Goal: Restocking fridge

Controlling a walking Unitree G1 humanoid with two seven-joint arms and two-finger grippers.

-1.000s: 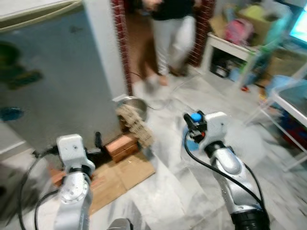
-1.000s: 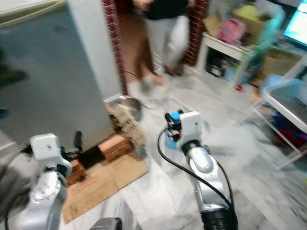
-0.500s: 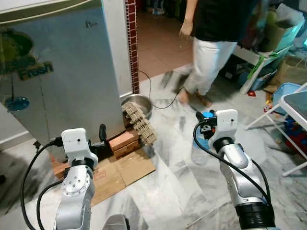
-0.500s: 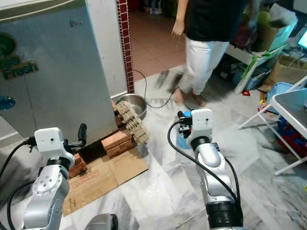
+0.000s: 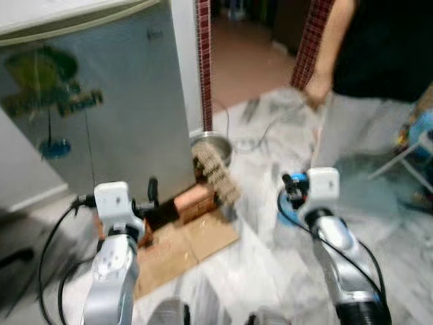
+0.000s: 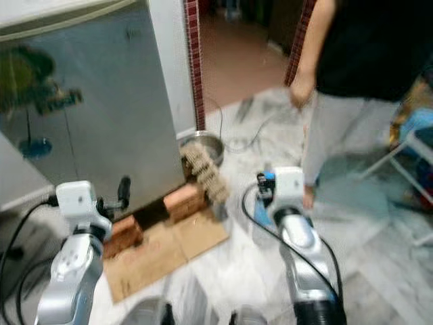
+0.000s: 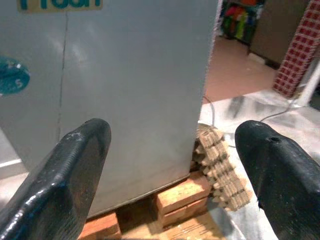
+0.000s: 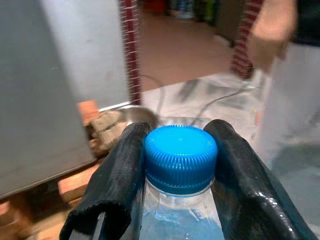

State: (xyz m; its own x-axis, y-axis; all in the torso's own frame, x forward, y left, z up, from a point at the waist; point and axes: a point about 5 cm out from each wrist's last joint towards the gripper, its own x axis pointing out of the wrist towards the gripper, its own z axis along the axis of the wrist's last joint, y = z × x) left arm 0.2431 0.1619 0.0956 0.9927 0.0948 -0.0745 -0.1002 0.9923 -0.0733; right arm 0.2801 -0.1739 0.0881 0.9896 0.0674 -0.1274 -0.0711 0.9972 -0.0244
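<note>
The grey fridge stands at the left with its door closed and green lettering on the front. My left gripper is held low before its bottom corner. In the left wrist view the gripper is open, its fingers wide apart with nothing between them. My right gripper is shut on a clear bottle with a blue cap, held upright over the marble floor to the right of the fridge. The bottle shows blue below the gripper in the left eye view.
A person in a black top and pale trousers stands close at the right. The fridge rests on bricks. Flattened cardboard lies in front. A metal bowl and a woven tray sit at its corner. A cable crosses the floor.
The camera has shifted and the picture is blurred. The person has walked nearer, to the right. Both arms keep their pose, and the bottle stays in the right gripper.
</note>
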